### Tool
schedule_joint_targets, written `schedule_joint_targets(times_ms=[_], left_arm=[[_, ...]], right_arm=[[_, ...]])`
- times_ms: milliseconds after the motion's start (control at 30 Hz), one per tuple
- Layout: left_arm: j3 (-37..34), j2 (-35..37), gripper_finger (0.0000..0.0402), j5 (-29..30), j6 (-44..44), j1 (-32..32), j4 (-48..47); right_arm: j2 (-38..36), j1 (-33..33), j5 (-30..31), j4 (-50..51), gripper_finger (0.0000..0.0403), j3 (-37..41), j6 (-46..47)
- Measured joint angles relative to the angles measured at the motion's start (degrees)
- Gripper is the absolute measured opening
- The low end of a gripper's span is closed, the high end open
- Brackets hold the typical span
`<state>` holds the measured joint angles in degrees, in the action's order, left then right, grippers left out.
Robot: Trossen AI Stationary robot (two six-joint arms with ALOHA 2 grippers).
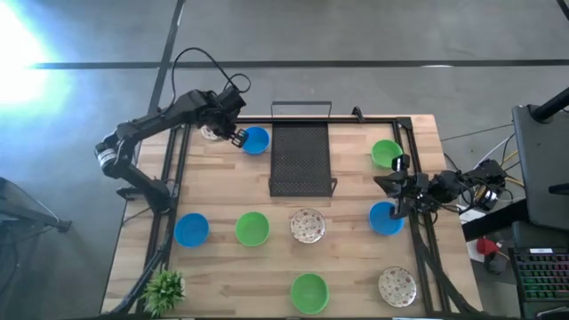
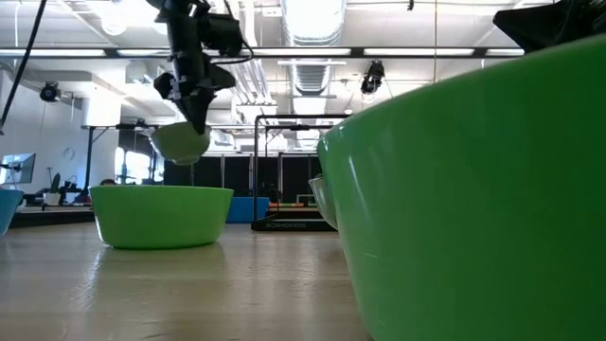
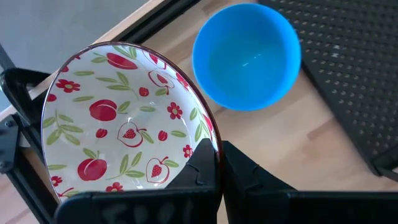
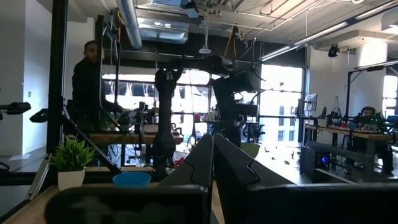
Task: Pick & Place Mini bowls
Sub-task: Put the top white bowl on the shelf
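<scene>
I see a wooden table (image 1: 347, 267) carrying a black mesh rack (image 1: 300, 158) at the far edge, eight mini bowls (image 1: 252, 228) and a potted plant (image 1: 164, 290) at the near left corner.

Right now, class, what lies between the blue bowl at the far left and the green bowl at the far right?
The black mesh rack lies between the blue bowl and the green bowl; the high view shows it.

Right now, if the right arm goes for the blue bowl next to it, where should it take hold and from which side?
Take the blue bowl by its rim, coming straight down from above. It sits upright and open on the table, so the thin wall offers one finger inside and one outside. The rim section nearest the right tool is probably easiest. That tool is shut now, so it must open first.
</scene>
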<state>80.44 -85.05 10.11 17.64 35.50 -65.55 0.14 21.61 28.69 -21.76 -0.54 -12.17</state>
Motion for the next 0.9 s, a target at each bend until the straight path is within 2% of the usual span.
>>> schedule_joint_targets(times_ms=[167, 633, 900], left_arm=[[4.4, -3.2, 0.0000, -0.2, -1.3, -1.5, -3.1], [15.7, -11.5, 0.0000, -0.1, -4.4, -8.3, -3.6], [25.5, -19.2, 0.0000, -0.1, -7.3, -12.3, -3.3]], right_arm=[[0.0, 0.0, 0.0, 0.0, 0.0008, 0.0, -0.3], [0.0, 0.0, 0.0, 0.0, 0.0008, 0.0, -0.3], [0.0, 0.0, 0.0, 0.0, 0.0008, 0.0, -0.4]])
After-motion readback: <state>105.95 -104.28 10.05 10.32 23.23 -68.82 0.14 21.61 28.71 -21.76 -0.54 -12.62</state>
